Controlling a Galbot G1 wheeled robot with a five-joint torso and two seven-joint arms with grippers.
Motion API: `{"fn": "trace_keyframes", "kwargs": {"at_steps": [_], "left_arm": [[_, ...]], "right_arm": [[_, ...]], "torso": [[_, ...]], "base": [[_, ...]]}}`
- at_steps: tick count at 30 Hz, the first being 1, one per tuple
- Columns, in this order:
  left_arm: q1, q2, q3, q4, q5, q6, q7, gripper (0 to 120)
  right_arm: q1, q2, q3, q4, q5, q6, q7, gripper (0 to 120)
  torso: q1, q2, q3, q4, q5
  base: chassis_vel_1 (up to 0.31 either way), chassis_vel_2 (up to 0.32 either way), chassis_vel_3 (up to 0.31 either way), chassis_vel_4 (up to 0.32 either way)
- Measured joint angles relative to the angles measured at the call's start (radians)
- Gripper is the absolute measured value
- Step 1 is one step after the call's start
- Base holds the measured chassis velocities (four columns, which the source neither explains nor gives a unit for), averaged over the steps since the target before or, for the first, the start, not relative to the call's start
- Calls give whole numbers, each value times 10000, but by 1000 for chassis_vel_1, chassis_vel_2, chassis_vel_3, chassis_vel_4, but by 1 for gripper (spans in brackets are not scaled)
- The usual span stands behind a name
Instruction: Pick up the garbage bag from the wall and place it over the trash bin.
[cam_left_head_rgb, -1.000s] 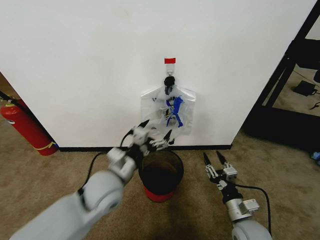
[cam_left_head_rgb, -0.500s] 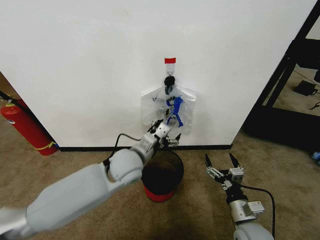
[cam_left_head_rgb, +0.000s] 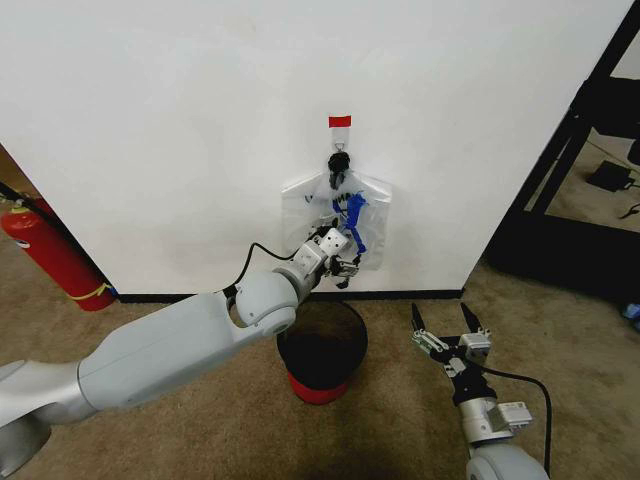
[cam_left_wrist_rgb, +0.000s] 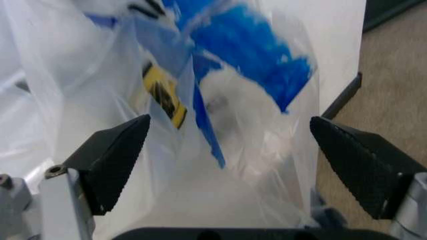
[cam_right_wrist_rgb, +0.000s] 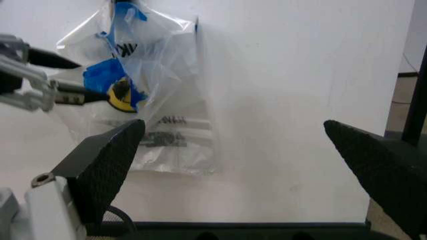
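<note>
The white wall (cam_left_head_rgb: 180, 120) carries a small hook under a red tape tab (cam_left_head_rgb: 340, 121); from this hook hangs the garbage bag (cam_left_head_rgb: 345, 225), tied at its top with a black knot, so it lies flat against the wall and its lower part is free to be taken. The left arm reaches across from the robot's left side toward the bag's lower edge; this long reach is needed because the bag hangs directly above the trash bin (cam_left_head_rgb: 322, 350). The bin stands on the carpet just in front of the wall and below the bag, its mouth open and dark, which makes the later covering short in travel. A red fire extinguisher (cam_left_head_rgb: 50, 250) leans at the far left, well apart from the work.

The left gripper (cam_left_wrist_rgb: 227, 150) is spread wide, with the thin plastic lying between its 2 dark fingers (cam_left_wrist_rgb: 113, 160); it seems to me that the film is not yet pinched, though the blur makes this uncertain. The right gripper (cam_left_head_rgb: 447, 322) hangs low beside the bin on the robot's right, its 2 fingers also spread wide, holding nothing, apparently waiting.
</note>
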Motion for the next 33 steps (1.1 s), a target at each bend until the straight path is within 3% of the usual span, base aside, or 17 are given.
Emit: {"fn": "trace_keyframes", "kwargs": {"at_steps": [25, 29, 33], "left_arm": [[-269, -444, 197, 680, 46, -78, -226, 1], [45, -325, -263, 481, 41, -115, -314, 0], [929, -282, -1042, 195, 71, -246, -474, 0]], "right_arm": [[14, -102, -76, 151, 372, -102, -23, 100], [101, -325, -132, 278, 416, -166, -22, 100], [284, -1019, -267, 505, 407, -349, -23, 100]], "torso": [[1, 0, 0, -4, -1], [0, 0, 0, -2, 2], [0, 0, 0, 2, -1]], "base": [[0, 0, 0, 0], [0, 0, 0, 0], [0, 0, 0, 0]]}}
